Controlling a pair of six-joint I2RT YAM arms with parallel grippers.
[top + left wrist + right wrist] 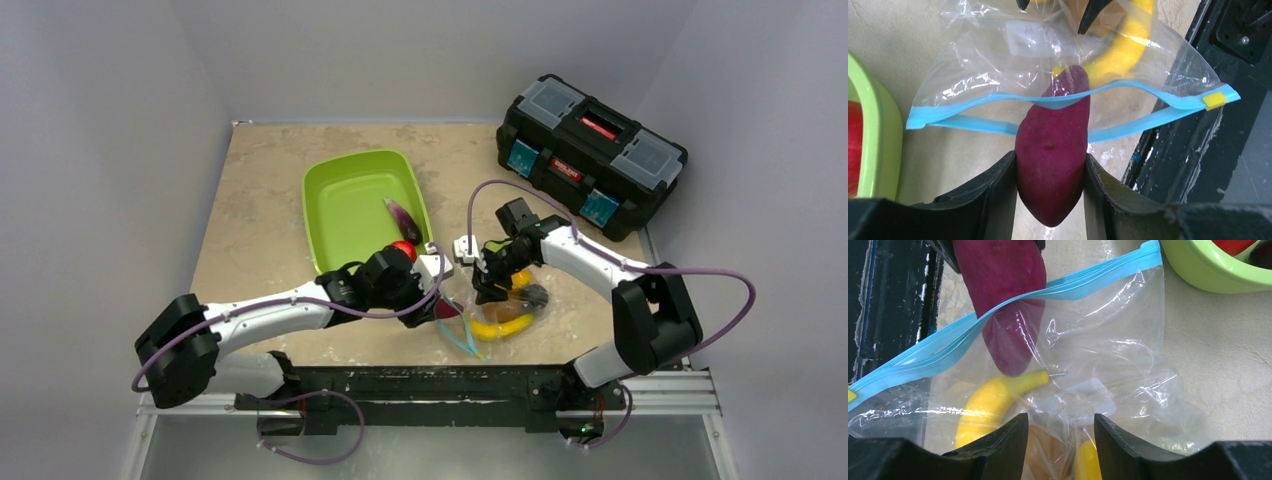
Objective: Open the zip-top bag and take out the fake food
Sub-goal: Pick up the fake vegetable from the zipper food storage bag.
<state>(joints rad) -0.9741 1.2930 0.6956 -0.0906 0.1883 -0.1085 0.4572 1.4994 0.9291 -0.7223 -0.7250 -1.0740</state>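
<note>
Zip-top bag (1108, 340) lies on the table just beside the green tray (345, 190), mouth open. Left gripper (1049, 165) clamped on purple piece (1003, 270), its tip inside the zipper. Right gripper (1060, 422) jaws apart over the bag's closed end. Apple (404, 249) and eggplant (400, 213) in tray. Banana (988, 400) and more remain bagged. Roughly midway, I judge.

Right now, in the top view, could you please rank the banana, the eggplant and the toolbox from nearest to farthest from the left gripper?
From the left gripper:
1. banana, inside the zip-top bag, just to its right.
2. eggplant, lying in the green tray, farther back and to the left.
3. toolbox, at the far right corner.
</note>
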